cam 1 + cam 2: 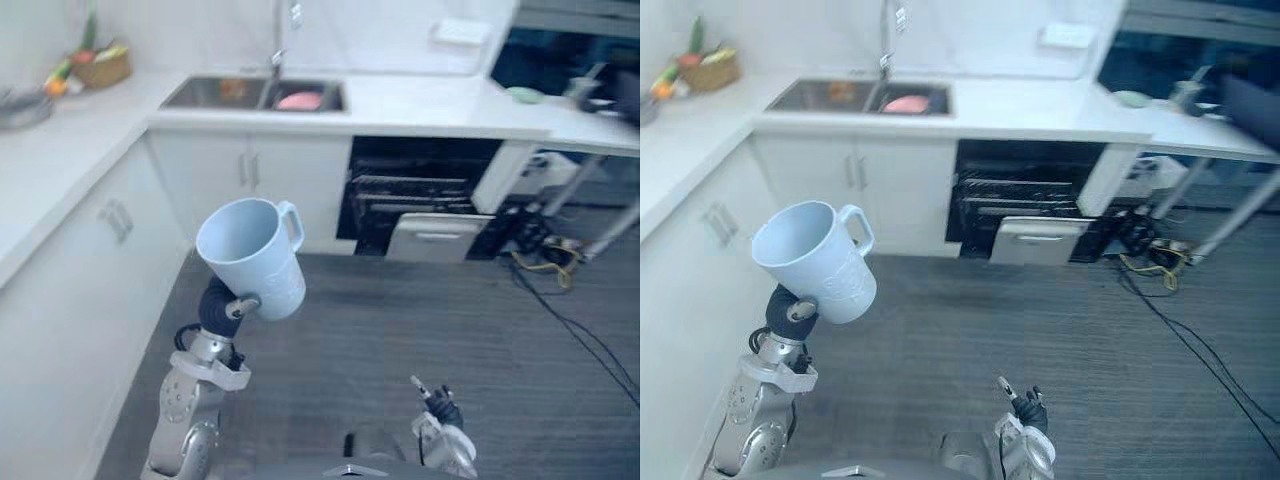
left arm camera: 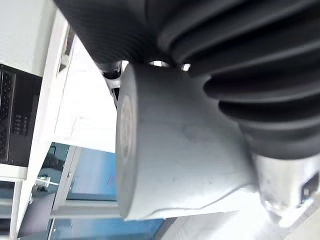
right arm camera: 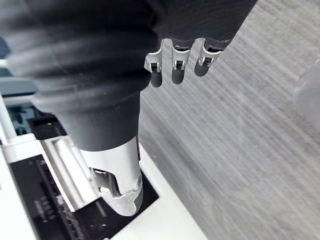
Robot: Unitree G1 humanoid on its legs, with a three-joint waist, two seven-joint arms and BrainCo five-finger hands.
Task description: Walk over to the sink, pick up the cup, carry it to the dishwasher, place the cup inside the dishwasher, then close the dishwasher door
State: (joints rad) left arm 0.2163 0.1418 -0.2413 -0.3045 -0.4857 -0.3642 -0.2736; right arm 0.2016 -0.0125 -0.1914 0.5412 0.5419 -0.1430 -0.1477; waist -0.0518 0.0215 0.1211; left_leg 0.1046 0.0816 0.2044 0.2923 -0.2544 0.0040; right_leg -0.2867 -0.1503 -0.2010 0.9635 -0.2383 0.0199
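A light blue cup [image 1: 255, 255] with a handle is held up, tilted, mouth toward the camera, over the grey floor. My left hand [image 1: 222, 305] is shut on its lower side from beneath; the left wrist view shows the cup's base and side [image 2: 175, 165] pressed against the dark cover. The dishwasher [image 1: 420, 200] stands open under the counter ahead, its racks showing and its silver door [image 1: 435, 238] hanging partly down. My right hand [image 1: 440, 405] hangs low near the bottom edge, its fingers [image 3: 172, 65] relaxed and holding nothing.
The sink [image 1: 215, 93] lies in the white counter at the back left, with a pink thing [image 1: 300, 100] in its right basin. A basket of produce [image 1: 100, 65] sits on the left counter. Cables [image 1: 545, 260] lie on the floor right of the dishwasher.
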